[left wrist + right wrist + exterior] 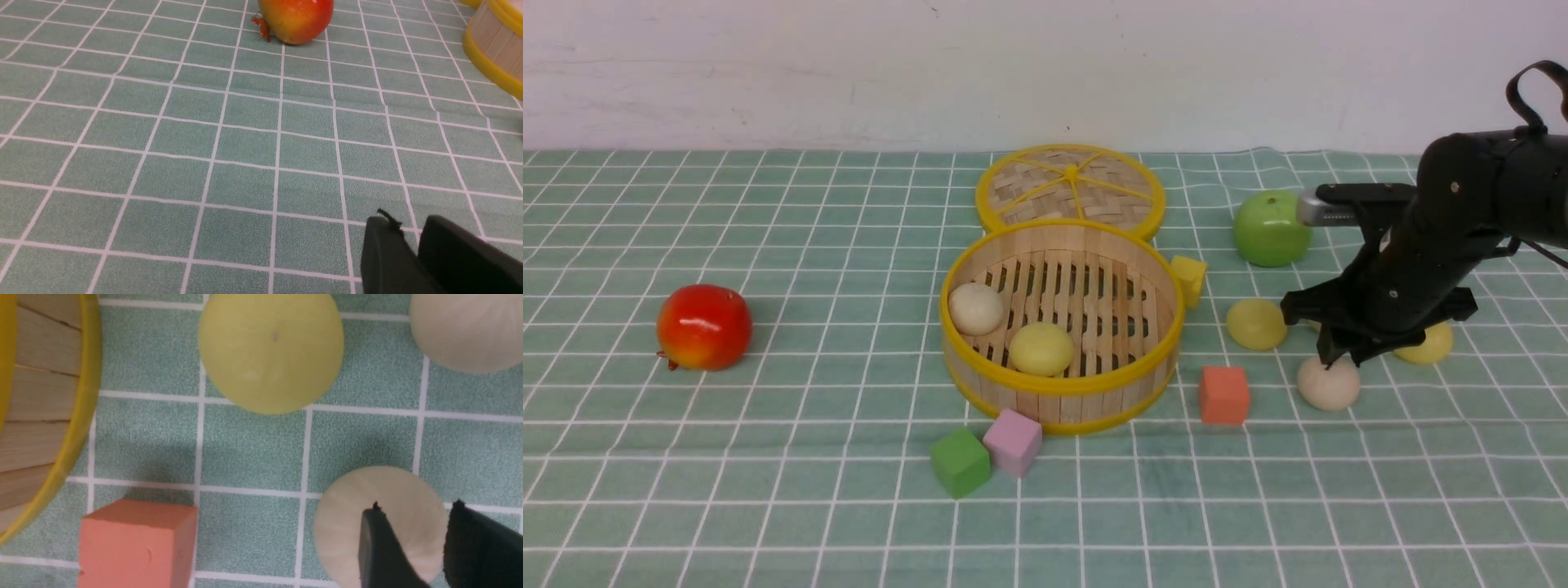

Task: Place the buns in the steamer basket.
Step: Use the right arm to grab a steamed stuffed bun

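The steamer basket stands mid-table with an off-white bun and a yellow bun inside. To its right on the cloth lie a yellow bun, an off-white bun and another yellow bun, half hidden by the arm. My right gripper hangs open just over the off-white bun, its fingers narrower apart than the bun. The right wrist view also shows the yellow bun and a second off-white bun. My left gripper is slightly open and empty, low over bare cloth.
The woven lid lies behind the basket. A green apple sits far right, a red pomegranate left. A yellow cube, an orange cube, a green cube and a pink cube surround the basket.
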`<move>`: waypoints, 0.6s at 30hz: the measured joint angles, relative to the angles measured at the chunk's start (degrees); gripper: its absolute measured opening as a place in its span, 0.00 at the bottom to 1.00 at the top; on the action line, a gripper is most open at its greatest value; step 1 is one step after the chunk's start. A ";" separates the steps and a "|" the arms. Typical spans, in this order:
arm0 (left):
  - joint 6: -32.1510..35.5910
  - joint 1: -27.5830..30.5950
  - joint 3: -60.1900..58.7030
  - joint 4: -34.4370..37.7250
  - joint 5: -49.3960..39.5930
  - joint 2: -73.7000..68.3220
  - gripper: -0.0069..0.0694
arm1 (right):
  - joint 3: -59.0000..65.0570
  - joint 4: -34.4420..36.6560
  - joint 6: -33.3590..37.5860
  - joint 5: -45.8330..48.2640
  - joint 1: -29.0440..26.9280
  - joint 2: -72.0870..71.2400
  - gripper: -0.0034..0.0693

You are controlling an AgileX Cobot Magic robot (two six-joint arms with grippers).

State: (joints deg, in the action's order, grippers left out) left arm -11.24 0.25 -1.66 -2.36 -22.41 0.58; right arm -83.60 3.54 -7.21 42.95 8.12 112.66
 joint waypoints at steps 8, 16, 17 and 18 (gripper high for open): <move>0.00 0.00 0.00 0.00 0.00 0.00 0.27 | 0.00 0.00 -0.90 -0.71 0.00 0.00 0.38; 0.00 0.00 0.00 0.00 0.00 0.00 0.28 | 0.00 0.00 -2.94 -1.83 0.00 0.00 0.38; 0.00 0.00 0.00 0.00 0.00 0.00 0.28 | 0.00 0.00 -2.94 -1.70 0.00 0.00 0.38; 0.00 0.00 0.00 0.00 0.00 0.00 0.28 | 0.00 0.00 -2.96 -1.57 0.00 0.00 0.38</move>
State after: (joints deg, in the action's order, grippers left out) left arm -11.24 0.25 -1.66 -2.36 -22.41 0.58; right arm -83.60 3.54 -10.16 41.39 8.12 112.66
